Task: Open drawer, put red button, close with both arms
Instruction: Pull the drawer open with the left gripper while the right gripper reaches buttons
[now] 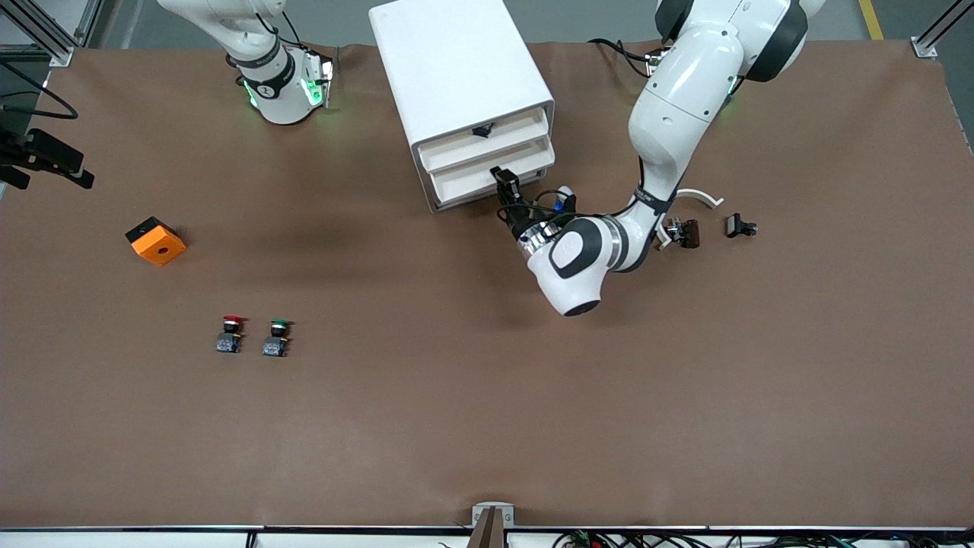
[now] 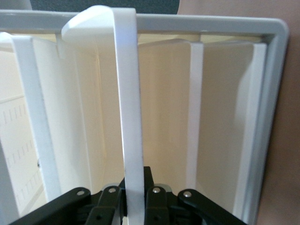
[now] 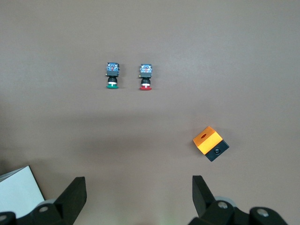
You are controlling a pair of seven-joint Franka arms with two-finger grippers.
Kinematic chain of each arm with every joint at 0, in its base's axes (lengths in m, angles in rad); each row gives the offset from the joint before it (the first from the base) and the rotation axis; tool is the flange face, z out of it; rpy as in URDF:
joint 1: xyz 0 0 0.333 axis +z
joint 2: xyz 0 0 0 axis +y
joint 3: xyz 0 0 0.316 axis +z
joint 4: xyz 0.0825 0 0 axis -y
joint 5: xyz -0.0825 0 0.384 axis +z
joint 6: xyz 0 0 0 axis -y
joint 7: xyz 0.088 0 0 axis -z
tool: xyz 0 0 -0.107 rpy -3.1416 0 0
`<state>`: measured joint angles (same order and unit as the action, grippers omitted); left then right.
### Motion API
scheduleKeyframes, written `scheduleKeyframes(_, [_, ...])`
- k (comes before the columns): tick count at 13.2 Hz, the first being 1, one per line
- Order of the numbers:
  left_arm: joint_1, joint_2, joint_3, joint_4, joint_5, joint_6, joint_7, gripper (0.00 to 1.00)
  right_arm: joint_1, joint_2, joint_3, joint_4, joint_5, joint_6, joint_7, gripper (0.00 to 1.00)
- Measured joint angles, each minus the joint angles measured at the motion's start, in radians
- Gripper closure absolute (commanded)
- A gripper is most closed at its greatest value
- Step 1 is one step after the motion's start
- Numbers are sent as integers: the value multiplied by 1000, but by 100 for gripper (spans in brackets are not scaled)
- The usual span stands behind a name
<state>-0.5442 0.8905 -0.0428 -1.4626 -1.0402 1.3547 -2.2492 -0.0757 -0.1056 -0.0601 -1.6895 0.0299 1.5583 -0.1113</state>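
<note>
Drawer (image 1: 487, 177) gripped by left claw (image 1: 505, 185).

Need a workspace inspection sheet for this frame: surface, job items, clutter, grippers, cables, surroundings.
Surface: brown mat covers the table, a few creases.
Job items: white two-drawer cabinet between the arm bases; drawer front gripped at its handle. Red button upright beside the green button.
Clutter: orange box toward the right arm's end; small black parts and a white curved piece toward the left arm's end.
Grippers: left gripper shut on the handle; right gripper open, above the mat, waiting.
Cables: black cable by the left arm's base.
Surroundings: aluminium frame posts at the corners.
</note>
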Motion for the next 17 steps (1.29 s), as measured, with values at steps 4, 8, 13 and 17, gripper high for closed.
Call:
scheduleKeyframes(4, [1, -1, 58, 38, -1, -6, -3, 96, 0, 23, 3, -81, 0, 155, 1, 0])
scheduleKeyframes(8, [5, -1, 127, 71, -5, 18, -7, 86, -1, 112, 1, -280, 0, 456, 3, 0])
scheduleKeyframes(13, [45, -2, 166, 109, 11, 49, 3, 22, -2, 263, 1, -413, 0, 759, 6, 0])
scheduleKeyframes(17, [52, 0, 176, 121, 21, 75, 21, 0, -2, 400, 4, -432, 1, 927, 10, 0])
